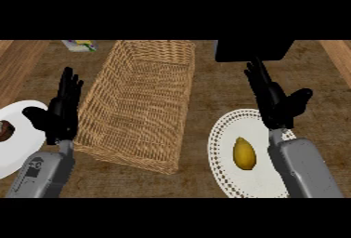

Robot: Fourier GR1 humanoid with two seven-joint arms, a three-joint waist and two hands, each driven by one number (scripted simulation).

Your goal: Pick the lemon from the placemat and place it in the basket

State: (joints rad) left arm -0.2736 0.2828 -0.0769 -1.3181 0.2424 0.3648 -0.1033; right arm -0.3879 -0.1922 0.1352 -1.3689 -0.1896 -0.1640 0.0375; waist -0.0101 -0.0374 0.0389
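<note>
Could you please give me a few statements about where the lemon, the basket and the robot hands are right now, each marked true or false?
1. The lemon lies on the white placemat. True.
2. The wicker basket already holds the lemon. False: nothing shows inside it.
3. The right robot hand is curled round the lemon. False: its fingers are straight, and it is beyond the lemon.
4. The left robot hand is open, left of the basket. True.
5. The basket stands right of the placemat. False: it stands to its left.

Lemon on placemat — right, basket centre, plate left
</note>
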